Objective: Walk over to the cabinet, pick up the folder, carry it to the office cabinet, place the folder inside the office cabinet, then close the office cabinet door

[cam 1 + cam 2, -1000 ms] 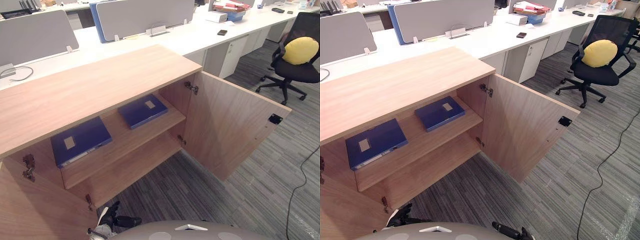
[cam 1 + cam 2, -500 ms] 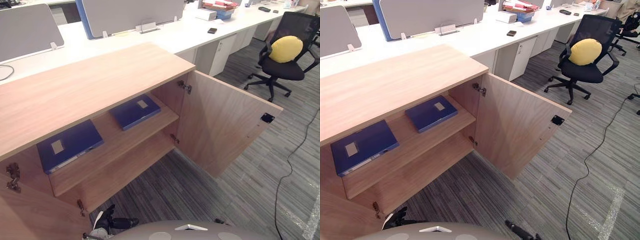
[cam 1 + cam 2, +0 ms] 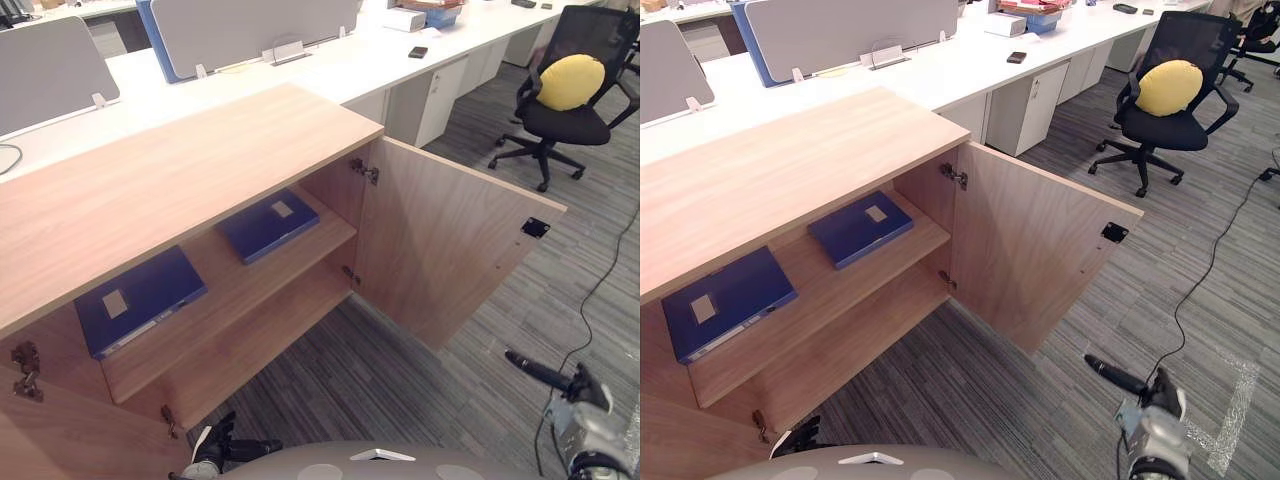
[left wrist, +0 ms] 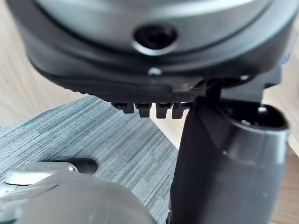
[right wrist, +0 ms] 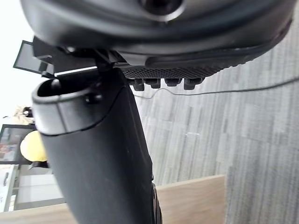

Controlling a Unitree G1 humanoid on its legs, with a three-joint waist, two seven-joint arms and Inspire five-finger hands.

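Well beyond open cabinet door (image 3: pixel 450 250): office chair (image 3: pixel 562 115).

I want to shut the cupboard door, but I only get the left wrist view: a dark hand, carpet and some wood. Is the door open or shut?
Observer: Open. The cabinet's right-side door stands swung wide out over the carpet.
Operator: Is a folder in there?
Observer: Yes. A blue folder lies flat on the upper shelf near that door's hinges, and a second blue folder lies further left.
Operator: Where's the other hand?
Observer: The right hand is out over the carpet in front of the open door, apart from it, with fingers straight and holding nothing.
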